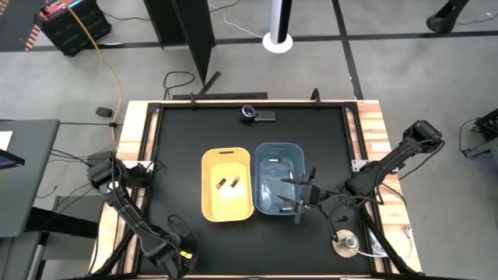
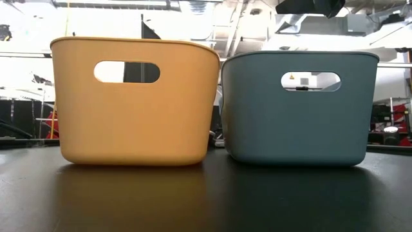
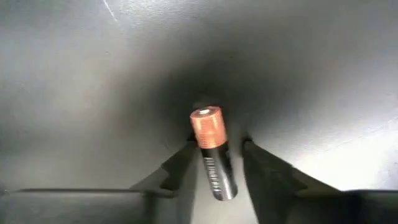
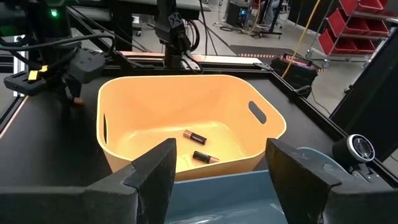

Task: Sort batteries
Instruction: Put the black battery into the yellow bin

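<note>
Left tool (image 3: pixel 214 163) sits low at the table's near left corner, clamped on one copper-topped battery (image 3: pixel 213 151), evidently lifted for sorting. Right tool (image 4: pixel 217 180) hovers over the blue bin's (image 1: pixel 278 177) near right edge, fingers apart, presumably after a release. Two dark batteries (image 1: pixel 227 183) lie in the yellow bin (image 1: pixel 226 185) mid-table. The table (image 1: pixel 179 148) is matte black; cluttered workshop beyond.

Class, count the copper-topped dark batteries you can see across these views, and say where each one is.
3: two dark batteries lie in the yellow bin; one battery sits between the left claw fingers. Others may be hidden in the blue bin.
</note>
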`<state>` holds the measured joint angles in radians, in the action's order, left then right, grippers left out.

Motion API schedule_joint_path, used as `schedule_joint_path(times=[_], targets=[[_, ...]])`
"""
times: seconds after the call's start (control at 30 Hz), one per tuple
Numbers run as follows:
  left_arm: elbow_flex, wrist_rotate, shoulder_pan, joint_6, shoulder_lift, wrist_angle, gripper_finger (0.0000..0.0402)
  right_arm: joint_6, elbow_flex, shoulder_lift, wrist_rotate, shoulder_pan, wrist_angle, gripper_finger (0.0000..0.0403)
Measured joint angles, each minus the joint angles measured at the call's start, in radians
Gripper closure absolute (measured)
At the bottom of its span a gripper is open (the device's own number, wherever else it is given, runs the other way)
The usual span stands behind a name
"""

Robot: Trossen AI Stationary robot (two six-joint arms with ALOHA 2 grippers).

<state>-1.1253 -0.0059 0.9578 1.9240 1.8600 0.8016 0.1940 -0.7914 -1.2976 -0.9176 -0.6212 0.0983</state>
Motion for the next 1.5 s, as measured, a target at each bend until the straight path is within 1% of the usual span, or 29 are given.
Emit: schedule_joint_path(times=[0.13, 0.2, 0.37, 0.6, 0.7, 0.8, 0.9, 0.97, 1.07, 1.17, 1.27, 1.33, 1.5], targets=[[0.001, -0.005, -0.002, 0.000, 0.003, -0.001, 0.0344, 0.000, 0.000, 0.000, 0.000, 0.000, 0.000, 0.0139], [0.001, -0.022, -0.003, 0.001, 0.003, 0.003, 0.0364, 0.000, 0.000, 0.000, 0.000, 0.000, 0.000, 0.0139], [0.002, -0.033, -0.006, -0.015, 0.002, 0.007, 0.0364, 0.000, 0.000, 0.000, 0.000, 0.000, 0.000, 0.0139], [0.005, -0.081, -0.006, -0.036, -0.034, 0.011, 0.0364, 0.000, 0.000, 0.000, 0.000, 0.000, 0.000, 0.0139], [0.008, -0.138, -0.007, -0.054, -0.054, 0.027, 0.0364, 0.000, 0.000, 0.000, 0.000, 0.000, 0.000, 0.0139], [0.011, -0.246, -0.011, -0.076, -0.084, 0.032, 0.0364, 0.000, 0.000, 0.000, 0.000, 0.000, 0.000, 0.0139], [0.009, -0.374, -0.013, -0.117, -0.139, 0.022, 0.0364, 0.000, 0.000, 0.000, 0.000, 0.000, 0.000, 0.0139], [0.009, -0.435, -0.019, -0.152, -0.179, 0.024, 0.0364, 0.000, 0.000, 0.000, 0.000, 0.000, 0.000, 0.0139], [0.008, -0.531, -0.034, -0.227, -0.247, 0.020, 0.0364, 0.000, 0.000, 0.000, 0.000, 0.000, 0.000, 0.0139], [0.008, -0.647, -0.054, -0.342, -0.319, 0.016, 0.0364, 0.000, 0.000, 0.000, 0.000, 0.000, 0.000, 0.0139], [0.006, -0.791, -0.102, -0.489, -0.392, 0.000, 0.0364, 0.000, 0.000, 0.000, 0.000, 0.002, 0.000, 0.0139], [0.006, -0.856, -0.154, -0.610, -0.430, -0.031, 0.0364, 0.003, 0.000, 0.000, 0.000, 0.002, 0.000, 0.0139], [0.006, -0.849, -0.325, -0.934, -0.464, -0.160, 0.0364, 0.008, 0.000, 0.000, 0.000, 0.002, 0.000, 0.0139]])
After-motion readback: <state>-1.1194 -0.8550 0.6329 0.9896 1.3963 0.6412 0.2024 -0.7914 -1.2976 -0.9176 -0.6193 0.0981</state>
